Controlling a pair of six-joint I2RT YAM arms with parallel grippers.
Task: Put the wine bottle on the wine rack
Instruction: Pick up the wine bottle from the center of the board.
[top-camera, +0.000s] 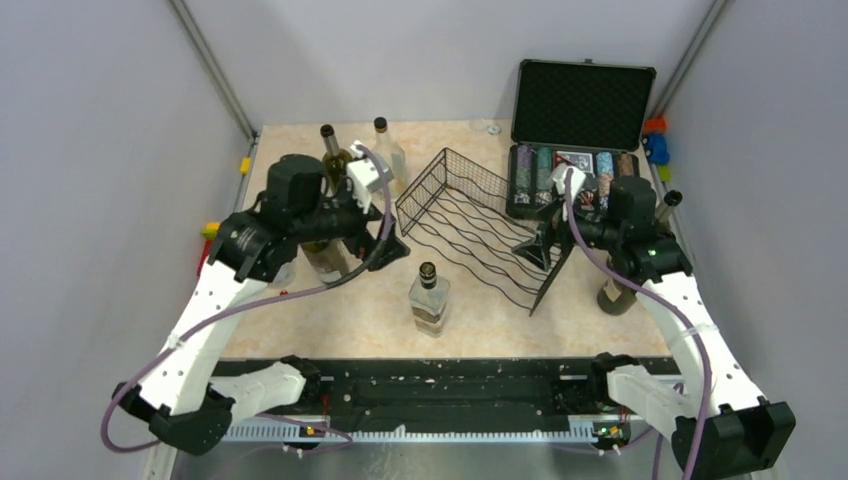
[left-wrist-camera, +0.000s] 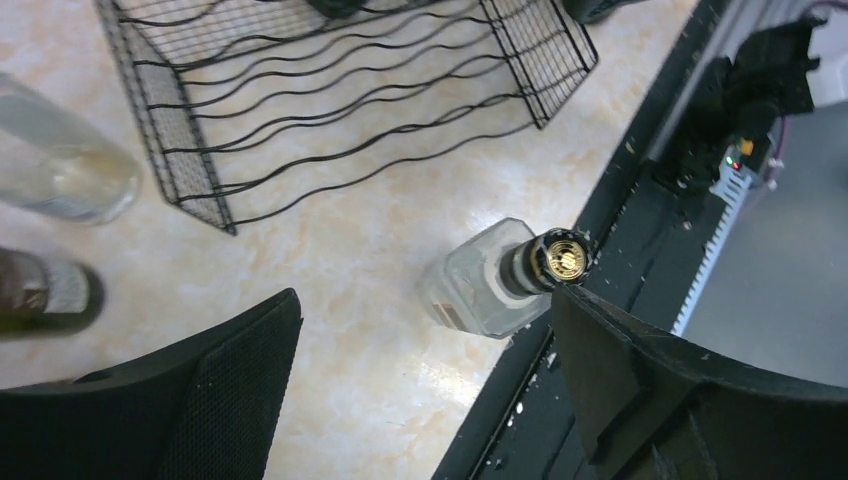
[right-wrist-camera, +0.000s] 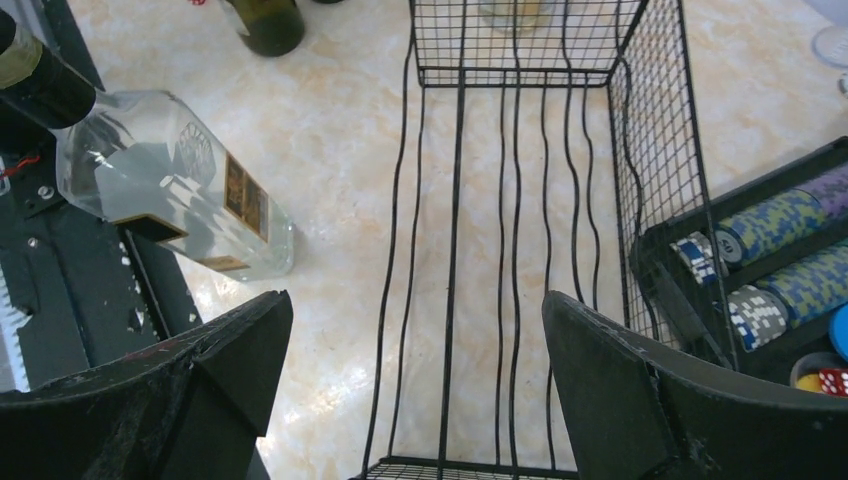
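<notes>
On the desk (top-camera: 340, 325), at nine o'clock from the empty wine rack (top-camera: 470, 225), the dark wine bottle (top-camera: 326, 262) stood upright (nothing racked yet). The left pincer (left-wrist-camera: 425, 300) and right pincer (right-wrist-camera: 415, 300) gaped wide, holding nothing, so grasping and laying the bottle remained.

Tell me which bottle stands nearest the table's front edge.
The clear square bottle with the dark neck, alone in front of the wine rack; the others stand farther back.

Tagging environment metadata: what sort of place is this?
Probably a lab robot cell, not a home: plain grey partition walls on metal posts, a left arm and right arm bolted to a black rail at the table edge, and staged props, a wine rack and poker-chip case.
</notes>
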